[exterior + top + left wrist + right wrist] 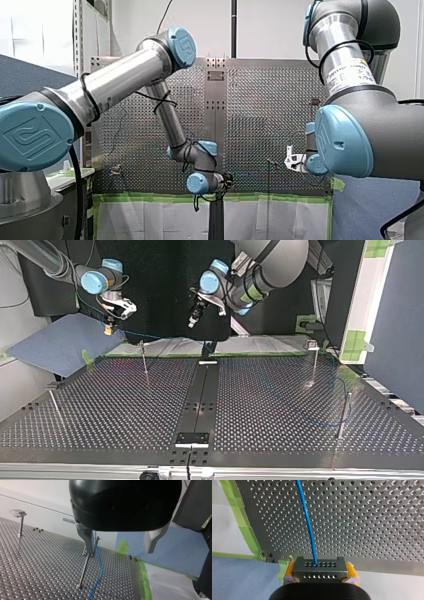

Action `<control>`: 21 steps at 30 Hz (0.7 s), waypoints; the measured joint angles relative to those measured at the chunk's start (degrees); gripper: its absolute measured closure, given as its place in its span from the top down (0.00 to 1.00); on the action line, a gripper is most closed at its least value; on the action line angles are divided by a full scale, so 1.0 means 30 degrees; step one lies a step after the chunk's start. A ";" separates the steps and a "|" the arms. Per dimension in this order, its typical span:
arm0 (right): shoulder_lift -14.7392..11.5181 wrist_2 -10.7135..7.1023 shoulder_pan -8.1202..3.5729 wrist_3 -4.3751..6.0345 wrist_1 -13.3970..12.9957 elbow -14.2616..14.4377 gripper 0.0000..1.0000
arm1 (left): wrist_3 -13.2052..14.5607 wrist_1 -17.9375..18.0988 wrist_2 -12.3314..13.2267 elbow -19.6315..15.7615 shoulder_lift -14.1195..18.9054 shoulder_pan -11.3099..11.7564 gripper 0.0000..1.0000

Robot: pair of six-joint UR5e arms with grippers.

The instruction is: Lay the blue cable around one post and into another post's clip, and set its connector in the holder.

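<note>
Left arm (270, 255) enters high, wrist bent downward. Left tool (119, 552) points down with its fingers (86, 537) set wide apart. Right arm (40, 257) extends nearly level. Right tool (320, 572) points down, yellow pads (352, 571) clamped on the connector (320, 566).

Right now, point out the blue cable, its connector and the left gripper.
blue cable (309, 525): right wrist view, middle of its visible run.
connector (320, 569): right wrist view, middle of its dark face.
left gripper (119, 552): left wrist view, midway between its fingertips.
</note>
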 joint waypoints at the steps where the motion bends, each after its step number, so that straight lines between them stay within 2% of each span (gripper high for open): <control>1: 0.0001 0.0001 0.0000 -0.0001 0.0000 0.0001 0.17 | -0.0022 0.0130 0.0017 0.0017 -0.0125 0.0017 1.00; 9: -0.0001 -0.0005 0.0000 -0.0008 0.0023 0.0000 0.17 | -0.0508 0.1373 0.0665 0.0840 -0.0656 -0.0096 1.00; 12: 0.0002 -0.0006 0.0000 -0.0008 0.0027 0.0000 0.17 | -0.0559 0.1836 0.0594 0.1237 -0.0665 -0.0116 1.00; 17: 0.0000 -0.0005 0.0000 -0.0009 0.0028 0.0000 0.17 | -0.0581 0.1681 0.0106 0.1943 -0.0669 -0.0054 1.00; 21: -0.0005 -0.0005 0.0000 -0.0009 0.0028 0.0001 0.17 | -0.0589 0.1487 0.0291 0.2190 -0.0674 -0.0001 1.00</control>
